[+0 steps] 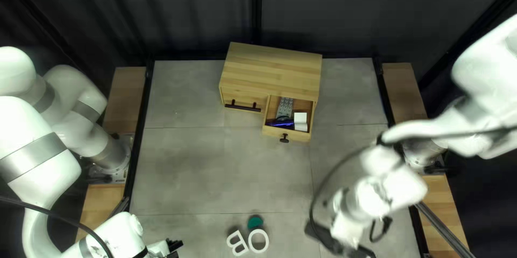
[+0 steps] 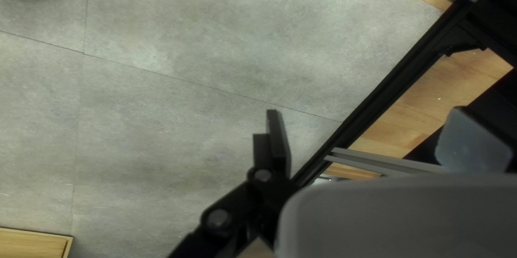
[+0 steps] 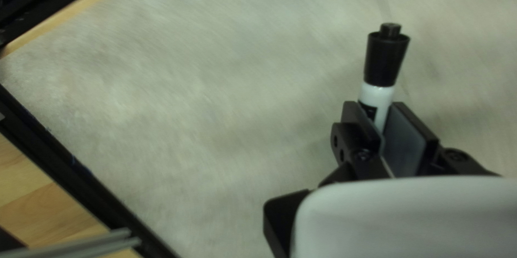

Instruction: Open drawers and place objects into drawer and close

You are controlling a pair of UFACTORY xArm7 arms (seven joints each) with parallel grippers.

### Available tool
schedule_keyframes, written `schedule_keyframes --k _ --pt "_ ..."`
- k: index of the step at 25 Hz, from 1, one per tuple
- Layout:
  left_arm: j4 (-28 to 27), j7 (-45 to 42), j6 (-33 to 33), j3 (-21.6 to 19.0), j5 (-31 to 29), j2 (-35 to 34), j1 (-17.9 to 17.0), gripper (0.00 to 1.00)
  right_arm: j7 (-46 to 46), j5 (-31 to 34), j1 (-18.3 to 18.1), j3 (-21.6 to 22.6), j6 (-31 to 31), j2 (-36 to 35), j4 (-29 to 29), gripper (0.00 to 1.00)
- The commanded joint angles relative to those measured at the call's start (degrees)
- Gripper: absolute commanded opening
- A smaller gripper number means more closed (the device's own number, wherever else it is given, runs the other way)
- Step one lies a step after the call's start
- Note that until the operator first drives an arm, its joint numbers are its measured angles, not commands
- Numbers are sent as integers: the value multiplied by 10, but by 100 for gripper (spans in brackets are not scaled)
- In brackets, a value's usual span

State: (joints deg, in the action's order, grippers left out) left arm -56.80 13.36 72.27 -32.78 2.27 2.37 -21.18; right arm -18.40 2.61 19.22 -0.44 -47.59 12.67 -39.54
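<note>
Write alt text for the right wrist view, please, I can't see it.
The right pincer grips a white marker between its two black fingers, the marker's black end sticking out ahead. Beyond it is a grey tabletop, edged by a black rail with pale wood outside it.

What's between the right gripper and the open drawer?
In the top left view, bare grey tabletop fills most of that stretch; nearer my right gripper, which holds the marker, the arm's dark cable loops over it, short of the open drawer.
</note>
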Motion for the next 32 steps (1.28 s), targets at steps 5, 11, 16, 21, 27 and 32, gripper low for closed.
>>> schedule_keyframes --k 5,11,16,21,27,32 --pt "0 0 0 0 0 0 0 100 114 63 -86 -30 -13 14 -65 0" --pt "0 0 0 0 0 0 0 100 15 52 -85 -52 -14 -27 -139 0" --pt "0 0 0 0 0 0 0 100 -74 45 -84 -58 -32 -73 -192 0" --pt "0 0 0 0 0 0 0 100 -147 67 -88 -65 -19 -70 -173 0" --pt "0 0 0 0 0 0 0 100 -231 68 -99 -85 47 -75 -137 0" --pt "0 0 0 0 0 0 0 100 -281 52 -107 -97 83 -93 -127 0"
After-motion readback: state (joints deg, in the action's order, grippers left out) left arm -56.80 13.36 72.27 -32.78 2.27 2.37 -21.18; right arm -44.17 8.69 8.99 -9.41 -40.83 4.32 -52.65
